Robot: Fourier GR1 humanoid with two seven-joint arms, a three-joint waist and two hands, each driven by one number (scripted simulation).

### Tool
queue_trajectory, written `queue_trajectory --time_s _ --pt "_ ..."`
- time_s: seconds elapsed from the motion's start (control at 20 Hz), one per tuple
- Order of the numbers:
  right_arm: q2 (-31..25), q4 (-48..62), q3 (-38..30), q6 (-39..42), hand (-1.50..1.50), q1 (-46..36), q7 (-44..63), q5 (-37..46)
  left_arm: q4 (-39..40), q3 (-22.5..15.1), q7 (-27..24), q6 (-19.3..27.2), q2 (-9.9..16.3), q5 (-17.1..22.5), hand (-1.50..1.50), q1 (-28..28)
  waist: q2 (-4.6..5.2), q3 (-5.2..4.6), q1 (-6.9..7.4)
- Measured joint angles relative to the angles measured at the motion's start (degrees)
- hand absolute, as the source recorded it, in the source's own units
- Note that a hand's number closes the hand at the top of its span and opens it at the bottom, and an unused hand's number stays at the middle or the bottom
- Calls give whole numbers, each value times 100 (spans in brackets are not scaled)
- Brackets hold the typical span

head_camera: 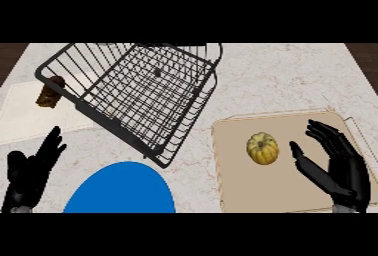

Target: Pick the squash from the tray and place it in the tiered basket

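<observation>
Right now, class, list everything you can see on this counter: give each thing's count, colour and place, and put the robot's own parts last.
squash: one, yellow, lying on the tray, just left of the right hand
tray: one, tan, at the right of the counter
tiered basket: one, black wire, upper left of centre
plate: one, blue, at the lower edge, left of the tray
brown object: one, brown, at the far left beside the basket; too small to identify
pale mat: one, off-white, under the brown object
counter: one, pale marbled
left hand: one, black, lower left, open, fingers up, resting
right hand: one, black, over the tray, open, beside the squash without touching it
</observation>
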Motion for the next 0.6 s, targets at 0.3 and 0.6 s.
queue_trajectory --time_s 0.3,0.6 --pt "-921 551 332 -1004 -150 678 1045 1925 -17 83 -32 -172 63 120 0 -29 86 -85 143" --pt "-1667 242 854 -588 -150 676 2915 3001 57 123 14 -368 141 202 0 -153 73 -156 316"
